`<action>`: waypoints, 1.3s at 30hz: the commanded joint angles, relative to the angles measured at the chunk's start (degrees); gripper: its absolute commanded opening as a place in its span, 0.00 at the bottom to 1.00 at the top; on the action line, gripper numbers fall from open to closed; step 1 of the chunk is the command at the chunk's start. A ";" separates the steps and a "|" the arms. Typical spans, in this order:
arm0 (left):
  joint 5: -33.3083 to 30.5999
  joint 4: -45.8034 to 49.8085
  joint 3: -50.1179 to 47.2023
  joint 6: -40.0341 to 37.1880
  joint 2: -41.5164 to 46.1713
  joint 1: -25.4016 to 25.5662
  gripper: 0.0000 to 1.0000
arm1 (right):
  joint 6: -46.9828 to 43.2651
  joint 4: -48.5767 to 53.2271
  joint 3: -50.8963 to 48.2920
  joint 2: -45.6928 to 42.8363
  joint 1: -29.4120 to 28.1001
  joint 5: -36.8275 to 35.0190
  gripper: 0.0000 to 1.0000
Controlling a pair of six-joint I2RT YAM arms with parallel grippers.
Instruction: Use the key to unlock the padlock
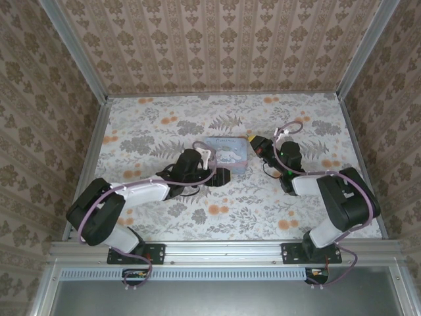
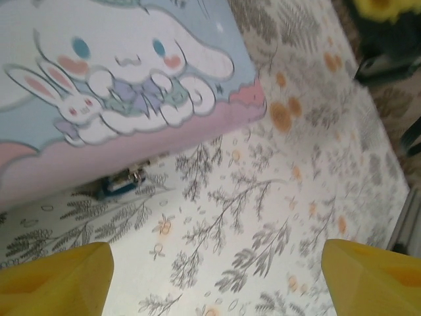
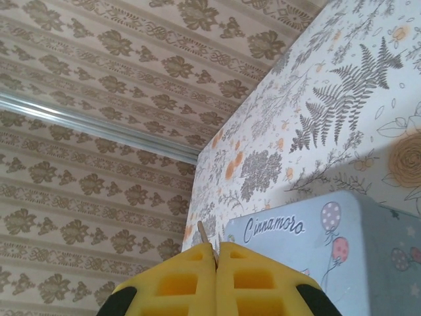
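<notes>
The tin [image 1: 228,153] I'm looking at is a flat square box with rounded corners. Its smooth lid is printed pale blue and pink with a white cartoon dog and rabbit. It sits on a worktop [image 1: 164,210] covered in a matte floral and fern print.

From the left wrist view, the padlock [image 2: 122,185] lies on the worktop, tucked against the tin's lower edge. It is small, with a bluish body and a glint of metal, but too blurred for more.

My left end effector [image 2: 217,283] is released. Its yellow, blocky fingertips [image 2: 59,276] stand wide apart over bare worktop, holding nothing.

My right end effector [image 3: 216,253] is clenched. Its ribbed yellow pads [image 3: 191,283] are pressed together, pinching the key [image 3: 204,236], which shows as a thin pale metal sliver poking out above the seam. It hangs beside the tin's lettered edge.
</notes>
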State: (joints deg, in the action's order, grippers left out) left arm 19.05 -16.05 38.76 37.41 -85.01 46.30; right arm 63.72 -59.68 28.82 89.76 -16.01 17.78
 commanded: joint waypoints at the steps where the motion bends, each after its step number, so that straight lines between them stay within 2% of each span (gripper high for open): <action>1: 0.34 3.74 2.35 -6.85 -0.58 1.75 0.86 | -2.90 6.03 1.58 -1.60 0.02 3.15 0.00; 6: -0.69 1.82 2.32 -8.44 -3.49 2.52 0.87 | -2.61 7.23 3.84 -0.02 -1.78 5.61 0.00; 14: -3.52 -0.61 3.27 -10.83 -8.25 2.48 0.87 | 0.20 3.03 5.81 5.76 -4.73 6.74 0.00; 27: -9.02 -7.73 3.51 -15.65 -13.65 2.47 0.86 | 2.56 -2.46 5.20 12.42 -5.17 5.61 0.00; 39: -8.42 -16.92 3.32 -17.07 -20.28 2.54 0.85 | 2.48 -2.46 4.89 13.20 -5.19 5.02 0.00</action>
State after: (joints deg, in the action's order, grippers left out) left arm 10.50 -29.56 41.41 21.34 -102.83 48.73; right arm 66.19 -60.23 33.39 102.30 -20.95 23.16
